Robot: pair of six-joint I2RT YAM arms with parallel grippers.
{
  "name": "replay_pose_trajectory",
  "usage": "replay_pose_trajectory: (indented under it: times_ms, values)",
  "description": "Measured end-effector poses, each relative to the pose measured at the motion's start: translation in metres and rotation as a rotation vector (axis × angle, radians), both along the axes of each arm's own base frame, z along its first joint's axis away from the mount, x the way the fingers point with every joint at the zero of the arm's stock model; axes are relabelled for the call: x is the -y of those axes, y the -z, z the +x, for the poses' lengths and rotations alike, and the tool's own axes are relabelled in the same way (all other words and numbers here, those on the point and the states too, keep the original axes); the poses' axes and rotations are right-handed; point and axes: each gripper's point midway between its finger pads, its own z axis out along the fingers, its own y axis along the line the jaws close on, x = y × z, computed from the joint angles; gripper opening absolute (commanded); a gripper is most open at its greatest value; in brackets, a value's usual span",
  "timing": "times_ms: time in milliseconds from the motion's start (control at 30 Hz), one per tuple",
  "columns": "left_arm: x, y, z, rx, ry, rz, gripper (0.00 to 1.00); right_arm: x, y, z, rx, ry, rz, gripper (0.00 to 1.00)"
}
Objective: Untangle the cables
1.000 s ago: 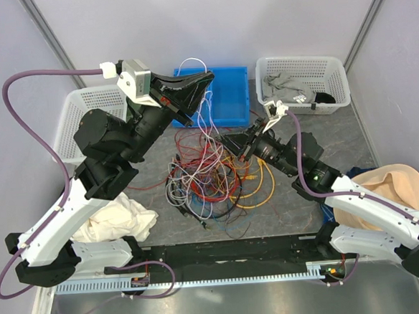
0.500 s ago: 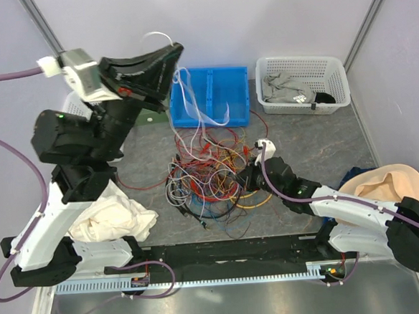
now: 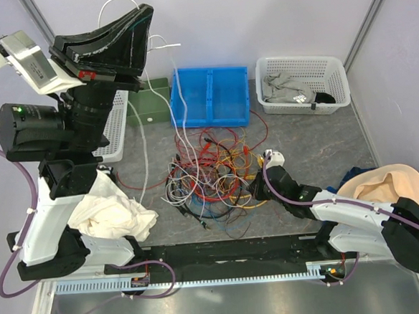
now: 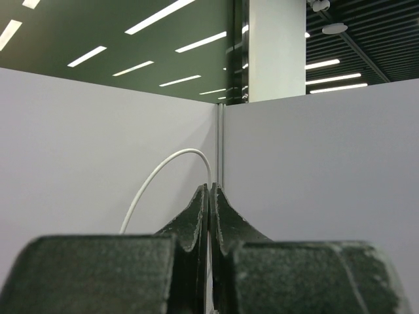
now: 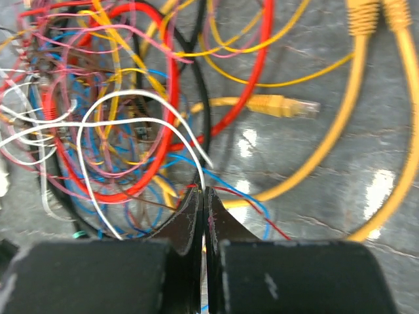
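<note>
Cables (image 3: 211,178): tangled heap, table centre; left gripper (image 3: 146,18) clenched on 1 white cable (image 4: 188,151), held high; right gripper (image 5: 203,191) pinching white strand (image 5: 88,131) in heap; risk: pulling apart tightens knots, drags heap.

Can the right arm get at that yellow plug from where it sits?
Probably yes: the yellow plug lies uncovered ahead of the right gripper, but its shut jaws seem to pinch a white wire.
</note>
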Motion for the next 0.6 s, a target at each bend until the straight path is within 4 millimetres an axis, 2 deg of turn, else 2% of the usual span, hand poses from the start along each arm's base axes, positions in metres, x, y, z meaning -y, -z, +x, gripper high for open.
replay_pose_trajectory:
  times_ms: [267, 433, 567, 600]
  values:
    - [0.008, -0.009, 0.006, 0.016, -0.016, 0.004, 0.02, 0.024, 0.024, -0.006, -0.07, 0.059, -0.102, 0.0]
    - [0.003, -0.015, 0.003, 0.031, -0.025, -0.003, 0.02, 0.038, 0.047, -0.019, -0.127, 0.096, -0.122, 0.0]
    - [0.001, -0.017, 0.002, 0.037, -0.029, -0.007, 0.02, 0.039, 0.046, -0.02, -0.121, 0.11, -0.097, 0.0]
    - [0.001, -0.017, 0.002, 0.037, -0.029, -0.006, 0.02, 0.04, 0.045, -0.021, -0.118, 0.11, -0.094, 0.12]
